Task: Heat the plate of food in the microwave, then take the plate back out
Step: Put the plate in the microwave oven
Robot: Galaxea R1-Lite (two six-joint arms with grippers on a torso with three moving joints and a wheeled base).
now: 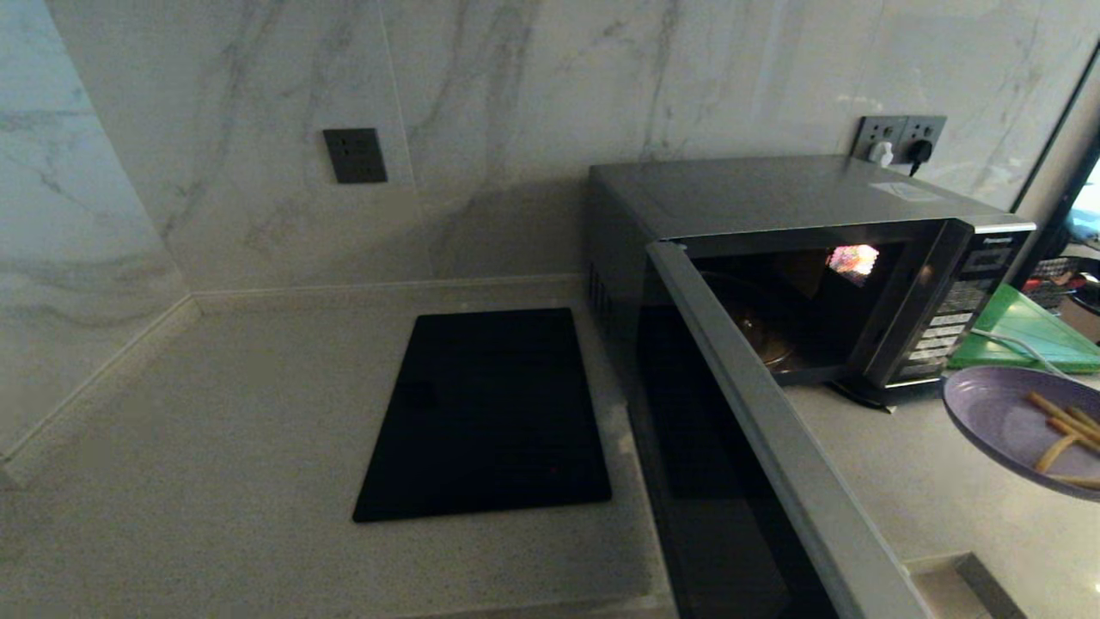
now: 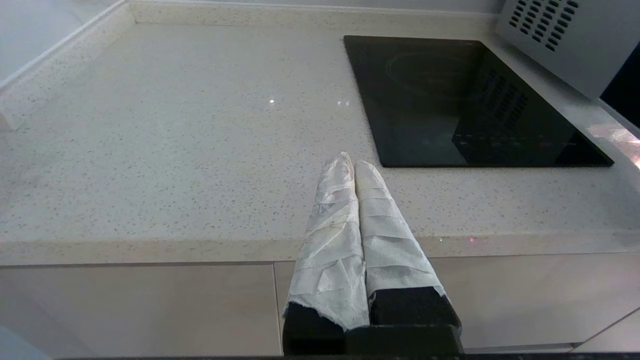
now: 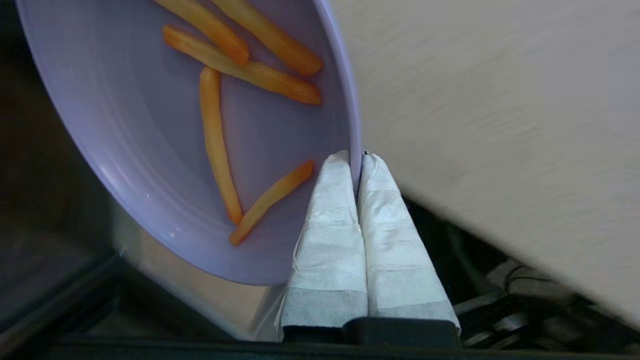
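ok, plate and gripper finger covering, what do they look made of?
The plate of food: likely plastic or melamine, smooth satin lavender, thin rim, soft highlights; glazed ceramic can't be ruled out. Right gripper, pinching the plate's rim: fingers wrapped in white fabric-like tape, matte, with visible weave and overlapping bands. Left gripper, parked at the counter's edge, has the same wrap.

Plate of food [image 1: 1005,417] cut by head view's right edge; microwave [image 1: 773,198] door bottom cropped.

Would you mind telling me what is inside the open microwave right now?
Inside the microwave only a glass turntable and a lit reflection show; the open door covers the cavity's left part.
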